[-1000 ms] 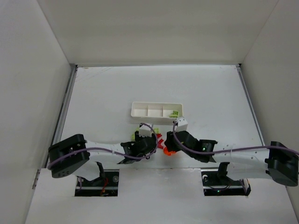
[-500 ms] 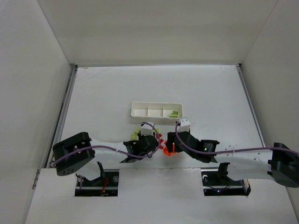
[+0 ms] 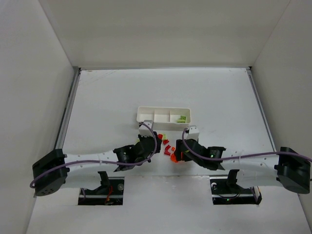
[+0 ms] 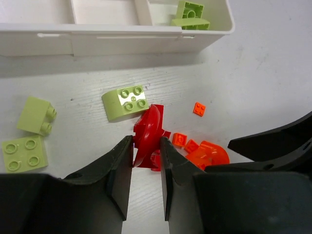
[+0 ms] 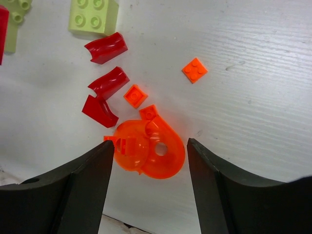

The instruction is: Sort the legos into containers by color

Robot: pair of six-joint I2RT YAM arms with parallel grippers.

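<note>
The left end effector point(image 4: 146, 145) is clenched on a curved red lego point(image 4: 148, 126), which stands on edge between its fingertips and sticks out past them. Just beyond that lego lies a green brick point(image 4: 126, 101), studs up. Two more green bricks point(image 4: 36, 114) lie off to the left of the fingers on the tabletop point(image 3: 107, 97). To the right of the fingers sit a small orange tile point(image 4: 199, 108) and a cluster of orange pieces point(image 4: 202, 153). Farther ahead is the tray point(image 4: 122, 41), and its right compartment holds green legos point(image 4: 190, 12); the other two compartments look bare from above.

The right end effector point(image 5: 149, 144) is released, fingers spread wide on either side of a round orange piece point(image 5: 141, 156) that lies flat on the tabletop. Whether the left finger touches it, I cannot tell. Ahead and to the left of the fingers lie three curved red legos point(image 5: 108, 83), well apart from the tray. Two small orange tiles point(image 5: 135, 95) sit just ahead, with a third point(image 5: 195, 69) ahead to the right.
</note>
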